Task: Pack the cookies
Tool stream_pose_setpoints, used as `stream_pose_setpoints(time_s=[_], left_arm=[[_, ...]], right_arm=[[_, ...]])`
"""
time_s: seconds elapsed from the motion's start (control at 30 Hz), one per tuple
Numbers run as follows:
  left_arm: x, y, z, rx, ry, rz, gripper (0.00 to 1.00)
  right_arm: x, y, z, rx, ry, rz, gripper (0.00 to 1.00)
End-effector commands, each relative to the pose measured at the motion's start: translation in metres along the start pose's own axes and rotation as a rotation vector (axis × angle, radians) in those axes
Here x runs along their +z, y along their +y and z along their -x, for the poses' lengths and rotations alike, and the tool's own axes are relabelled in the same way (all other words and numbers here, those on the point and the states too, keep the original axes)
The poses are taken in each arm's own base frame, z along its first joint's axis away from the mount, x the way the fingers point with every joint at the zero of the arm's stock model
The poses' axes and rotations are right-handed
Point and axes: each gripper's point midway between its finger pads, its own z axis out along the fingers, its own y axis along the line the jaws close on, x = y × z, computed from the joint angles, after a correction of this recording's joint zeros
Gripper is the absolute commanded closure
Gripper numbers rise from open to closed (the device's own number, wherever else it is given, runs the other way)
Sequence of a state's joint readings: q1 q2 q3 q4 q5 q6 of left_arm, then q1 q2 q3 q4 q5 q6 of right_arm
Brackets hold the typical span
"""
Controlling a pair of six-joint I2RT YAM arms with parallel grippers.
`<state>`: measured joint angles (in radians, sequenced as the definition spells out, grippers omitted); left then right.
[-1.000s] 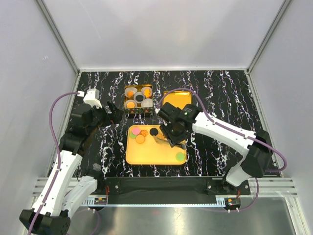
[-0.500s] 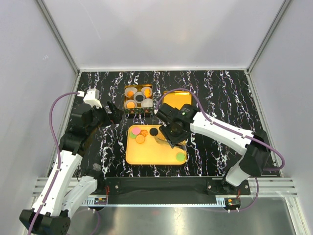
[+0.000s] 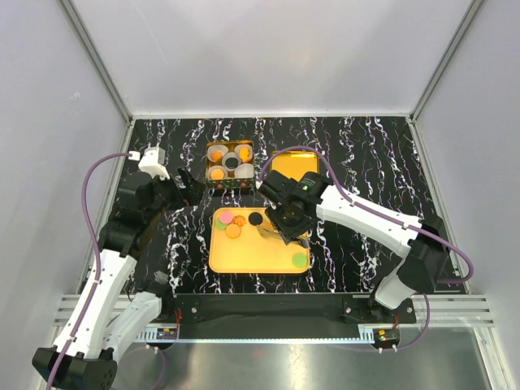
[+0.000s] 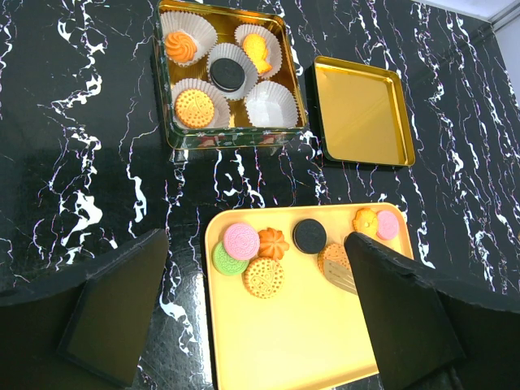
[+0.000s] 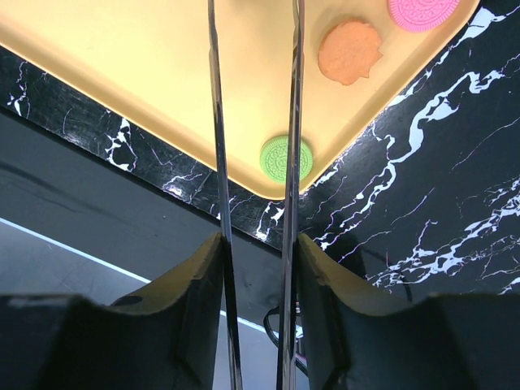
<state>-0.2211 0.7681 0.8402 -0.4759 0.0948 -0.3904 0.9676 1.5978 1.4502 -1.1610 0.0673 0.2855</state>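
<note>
Robot lab cell: white panel walls (image 3: 268, 57), aluminium frame posts (image 3: 96, 61), black marbled table (image 3: 366, 154).

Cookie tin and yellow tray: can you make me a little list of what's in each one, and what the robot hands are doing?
tin: five paper cups; four hold cookies, one is empty
lid: off, lying beside the tin
yellow tray: loose pink, green, orange and black cookies
left gripper: open, left of the tin, holding nothing
right gripper: over the tray, thin fingers apart; grip unclear
</note>
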Motion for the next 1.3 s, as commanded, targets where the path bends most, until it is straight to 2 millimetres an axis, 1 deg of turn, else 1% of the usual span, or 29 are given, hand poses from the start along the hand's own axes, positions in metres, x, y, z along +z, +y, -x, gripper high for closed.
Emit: stream_pose_setpoints(time_s=[0.0, 0.1, 0.2, 0.23, 0.4, 0.57, 0.67, 0.7, 0.77, 0.8, 0.87, 0.9, 0.93, 0.97, 1.0, 1.03, 1.1, 1.13, 1.17, 1.2, 1.23, 1.27], left_arm=[[0.002, -0.004, 0.010, 0.002, -0.045, -0.026, 0.01], [0.002, -0.004, 0.009, 0.001, -0.041, -0.026, 0.01], [0.002, -0.005, 0.011, 0.002, -0.045, -0.028, 0.01], [0.002, -0.005, 0.011, 0.002, -0.045, -0.028, 0.01], [0.002, -0.004, 0.010, 0.002, -0.045, -0.026, 0.01], [0.002, -0.005, 0.011, 0.000, -0.047, -0.028, 0.01], [0.002, -0.005, 0.010, 0.000, -0.043, -0.029, 0.01], [0.002, -0.005, 0.010, 0.000, -0.045, -0.029, 0.01], [0.002, -0.005, 0.010, 0.000, -0.043, -0.030, 0.01], [0.003, -0.005, 0.010, 0.000, -0.041, -0.029, 0.01], [0.002, -0.005, 0.010, 0.000, -0.043, -0.030, 0.01], [0.003, -0.005, 0.009, 0.000, -0.040, -0.029, 0.01], [0.002, -0.005, 0.010, 0.000, -0.043, -0.030, 0.01], [0.003, -0.005, 0.010, 0.000, -0.039, -0.030, 0.01], [0.003, -0.005, 0.009, 0.000, -0.039, -0.032, 0.01], [0.003, -0.005, 0.009, 0.000, -0.037, -0.033, 0.01], [0.003, -0.006, 0.009, 0.000, -0.038, -0.035, 0.01], [0.003, -0.006, 0.010, 0.000, -0.040, -0.037, 0.01], [0.003, -0.006, 0.009, 0.000, -0.037, -0.036, 0.01], [0.003, -0.006, 0.010, 0.000, -0.039, -0.035, 0.01], [0.003, -0.006, 0.010, 0.000, -0.040, -0.036, 0.01], [0.003, -0.006, 0.009, 0.000, -0.039, -0.035, 0.01]], right_arm=[[-0.017, 0.002, 0.008, -0.010, -0.049, 0.005, 0.59], [-0.020, -0.001, 0.007, -0.009, -0.050, -0.003, 0.62], [-0.027, -0.002, 0.009, -0.003, -0.064, -0.009, 0.62], [-0.034, -0.002, 0.012, -0.001, -0.083, -0.007, 0.62], [-0.052, -0.004, 0.021, 0.001, -0.125, -0.005, 0.61], [-0.061, -0.010, 0.032, 0.010, -0.157, -0.014, 0.61], [-0.066, -0.011, 0.046, 0.016, -0.187, -0.004, 0.61], [-0.071, -0.010, 0.055, 0.018, -0.215, 0.001, 0.61], [-0.069, -0.013, 0.068, 0.023, -0.228, -0.003, 0.61], [-0.074, -0.012, 0.079, 0.027, -0.261, 0.005, 0.61], [-0.067, -0.015, 0.095, 0.033, -0.276, -0.002, 0.61], [-0.071, -0.015, 0.105, 0.036, -0.302, 0.003, 0.61], [-0.064, -0.016, 0.112, 0.036, -0.297, -0.003, 0.61], [-0.062, -0.017, 0.119, 0.040, -0.304, -0.003, 0.61], [-0.067, -0.019, 0.131, 0.051, -0.339, 0.003, 0.61], [-0.057, -0.020, 0.138, 0.048, -0.327, -0.008, 0.61], [-0.058, -0.025, 0.157, 0.065, -0.367, -0.004, 0.61], [-0.047, -0.023, 0.163, 0.063, -0.351, 0.001, 0.61], [-0.045, -0.023, 0.169, 0.063, -0.358, -0.002, 0.61], [-0.049, -0.024, 0.180, 0.068, -0.386, -0.005, 0.61], [-0.037, -0.028, 0.186, 0.070, -0.376, -0.029, 0.61], [-0.034, -0.029, 0.191, 0.072, -0.379, -0.033, 0.61]])
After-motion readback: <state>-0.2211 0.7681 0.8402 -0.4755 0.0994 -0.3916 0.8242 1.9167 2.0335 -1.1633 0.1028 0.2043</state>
